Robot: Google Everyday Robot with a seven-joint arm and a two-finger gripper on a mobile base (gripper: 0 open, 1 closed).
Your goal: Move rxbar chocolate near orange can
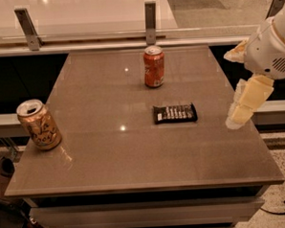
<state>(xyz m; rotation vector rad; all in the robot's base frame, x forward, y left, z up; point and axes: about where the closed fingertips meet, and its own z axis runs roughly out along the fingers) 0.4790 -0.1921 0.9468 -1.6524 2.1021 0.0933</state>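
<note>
The rxbar chocolate (175, 113), a flat black wrapper with rows of white lettering, lies right of the table's middle. The orange can (38, 124), golden-tan with dark script and a silver top, stands at the table's left edge, leaning slightly. My gripper (238, 114) hangs at the table's right edge, pointing down, about a hand's width right of the bar and apart from it. It holds nothing.
A red-orange can (154, 66) with white markings stands behind the bar, toward the far side. The grey table (111, 156) has a glass rail with metal posts (150, 17) along its back. Floor shows at right.
</note>
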